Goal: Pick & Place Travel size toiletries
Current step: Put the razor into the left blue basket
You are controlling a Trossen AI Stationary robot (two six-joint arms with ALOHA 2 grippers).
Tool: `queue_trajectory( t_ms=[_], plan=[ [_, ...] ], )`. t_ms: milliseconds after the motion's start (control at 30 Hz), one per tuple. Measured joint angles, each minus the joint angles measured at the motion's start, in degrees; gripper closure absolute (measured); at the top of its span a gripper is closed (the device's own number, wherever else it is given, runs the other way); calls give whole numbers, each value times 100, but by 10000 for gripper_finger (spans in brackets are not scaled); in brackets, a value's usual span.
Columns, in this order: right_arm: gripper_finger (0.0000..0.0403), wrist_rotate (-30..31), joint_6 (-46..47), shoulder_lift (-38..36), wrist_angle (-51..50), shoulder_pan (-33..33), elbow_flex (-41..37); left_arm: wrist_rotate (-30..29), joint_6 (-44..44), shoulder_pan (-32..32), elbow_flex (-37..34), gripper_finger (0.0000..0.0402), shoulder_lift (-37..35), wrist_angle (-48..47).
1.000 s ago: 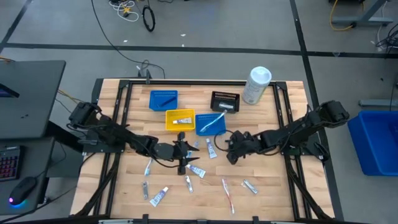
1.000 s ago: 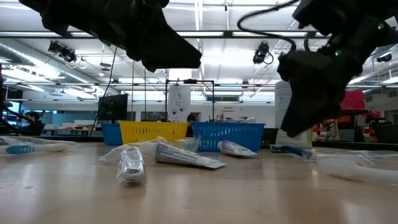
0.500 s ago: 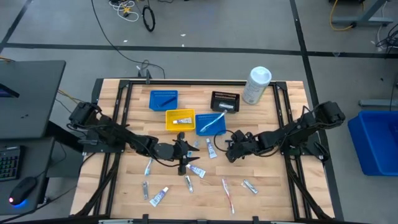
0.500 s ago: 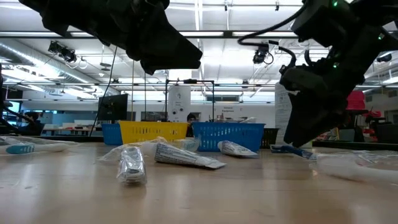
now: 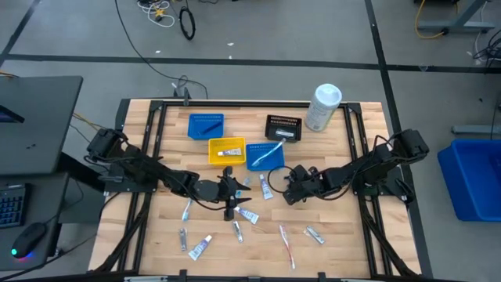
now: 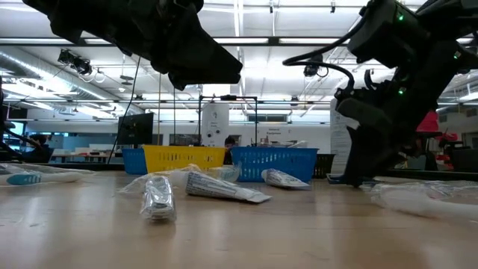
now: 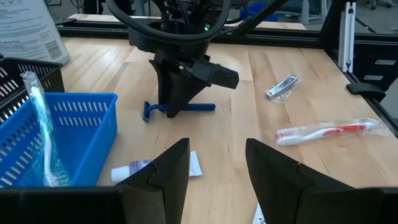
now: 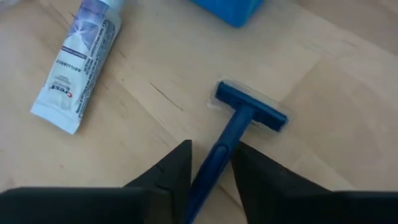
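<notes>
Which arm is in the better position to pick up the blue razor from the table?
The right arm. The right gripper is down at the table with its fingers on either side of the blue razor handle. The left gripper is open and farther away, looking at the razor from a distance.

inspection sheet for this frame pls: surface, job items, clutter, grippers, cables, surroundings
Surface: wooden table, black frame rails along its sides.
Job's things: blue razor lying flat on the wood; tube beside it; red toothbrush; silvery packet; a toothbrush in the blue bin.
Clutter: white canister; yellow bin; black bin.
Grippers: right gripper down at the table, fingers astride the razor handle, narrow gap. Left gripper open, holding nothing, hovering mid-table.
Cables: loose cables on the floor beyond the table.
Surroundings: blue tub on the floor by the table.
</notes>
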Motion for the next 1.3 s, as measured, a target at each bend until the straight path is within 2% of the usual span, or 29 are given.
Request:
queue_trajectory(
  t_ms=[267,467,600,733,833,933,1000,1133,1300],
  plan=[
    [352,-8,2,11,105,-1,-7,0,0,0,0,237,0,-2],
    [358,-195,-142,-189,105,107,142,0,0,0,0,237,0,0],
    [359,-25,-529,-503,119,175,314,0,0,1,0,237,0,1],
    [360,254,-1256,-797,150,212,550,-3,-10,0,0,237,0,14],
    [360,737,-2007,-980,394,201,701,-23,-185,6,0,237,0,29],
    [360,1348,-3053,-1126,1346,151,732,-163,-313,9,0,237,0,63],
    [359,1496,-3869,-1158,2171,94,732,-329,-396,9,0,237,0,76],
    [355,1223,-5260,-1141,3632,-28,740,-629,-710,9,0,237,0,283],
    [353,326,-5697,-1126,4000,-138,741,-664,-520,27,0,237,0,780]
  ],
)
